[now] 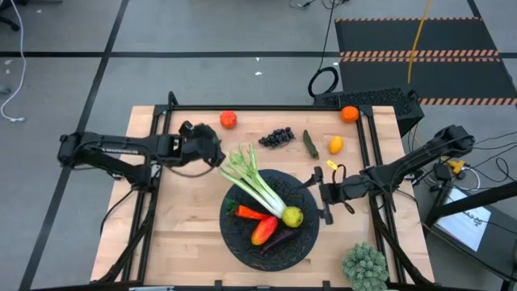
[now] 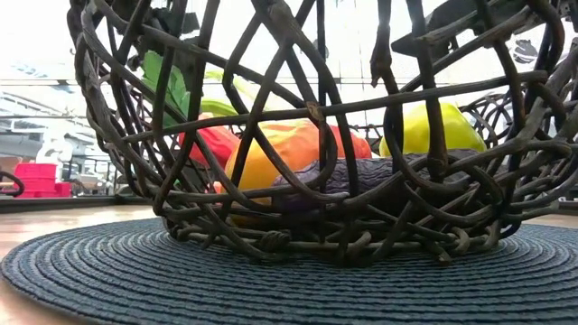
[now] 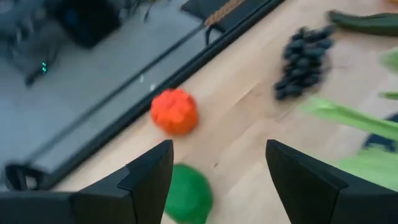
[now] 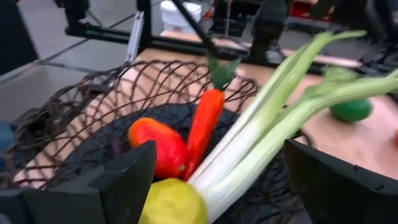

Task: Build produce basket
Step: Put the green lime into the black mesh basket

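Observation:
The basket (image 1: 300, 242) stands at the table's middle and holds a leek (image 1: 260, 187), a carrot (image 1: 249, 213), a red pepper (image 1: 263, 230), an eggplant (image 1: 279, 239) and a yellow-green lemon (image 1: 292, 216). The leek's green top sticks out over the far left rim. My left gripper (image 1: 218, 155) hovers open beside those leaves, above a green lime (image 3: 189, 194); a tomato (image 3: 175, 111) lies just beyond. My right gripper (image 1: 320, 194) stands open at the basket's right rim, pointing across it at the leek (image 4: 273, 124), with nothing between its fingers.
Along the far edge lie dark grapes (image 1: 276, 137), a pickle (image 1: 311, 143), a lemon (image 1: 335, 145) and an orange (image 1: 349, 114). A bushy pale-green spiky clump (image 1: 365, 267) sits at the near right corner. Bare wood lies left of the basket.

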Controlling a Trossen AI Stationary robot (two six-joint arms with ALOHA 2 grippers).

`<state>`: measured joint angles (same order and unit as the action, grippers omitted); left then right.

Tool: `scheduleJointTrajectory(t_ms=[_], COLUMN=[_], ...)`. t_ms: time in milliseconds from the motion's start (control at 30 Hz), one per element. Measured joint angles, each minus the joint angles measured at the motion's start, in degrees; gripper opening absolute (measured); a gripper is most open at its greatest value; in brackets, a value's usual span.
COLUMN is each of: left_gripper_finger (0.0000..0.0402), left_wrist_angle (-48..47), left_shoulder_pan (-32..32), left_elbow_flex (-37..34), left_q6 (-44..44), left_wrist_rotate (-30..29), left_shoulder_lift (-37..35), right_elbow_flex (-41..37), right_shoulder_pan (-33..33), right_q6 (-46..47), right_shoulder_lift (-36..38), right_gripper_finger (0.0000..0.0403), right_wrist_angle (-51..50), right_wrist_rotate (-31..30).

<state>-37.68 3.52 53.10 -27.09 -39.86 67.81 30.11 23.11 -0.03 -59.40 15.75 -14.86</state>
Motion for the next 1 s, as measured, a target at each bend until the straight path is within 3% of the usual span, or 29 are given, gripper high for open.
scheduleJointTrajectory(t_ms=[133, 367, 533, 833, 1000], left_gripper_finger=[0.0257, 0.0258, 0.0276, 0.0390, 0.0385], left_wrist_angle=[-0.3, 4.5, 5.6, 12.5, 13.9], left_shoulder_pan=[4.5, 10.7, 13.6, 16.2, 17.1], left_elbow_flex=[-0.7, -7.7, -12.1, -16.9, -18.7], left_q6=[-3.9, -7.2, -9.5, -9.9, -9.7], left_wrist_rotate=[5.0, 13.6, 14.1, 14.1, 14.2], left_shoulder_lift=[0.0, 0.0, 0.4, 0.5, 1.5], right_elbow_flex=[0.0, 0.0, 0.0, 0.0, 0.0], right_shoulder_pan=[-0.5, -1.4, -1.5, -4.0, -5.0], right_q6=[-0.9, -0.7, -1.0, -2.2, -2.2], right_shoulder_lift=[2.4, 4.7, 4.7, 4.7, 4.7], right_gripper_finger=[0.0341, 0.0341, 0.0341, 0.0341, 0.0341], right_wrist_angle=[-1.2, -1.5, -1.4, -0.3, -0.2], right_wrist_rotate=[-3.3, -3.4, -3.4, -3.3, -3.1])
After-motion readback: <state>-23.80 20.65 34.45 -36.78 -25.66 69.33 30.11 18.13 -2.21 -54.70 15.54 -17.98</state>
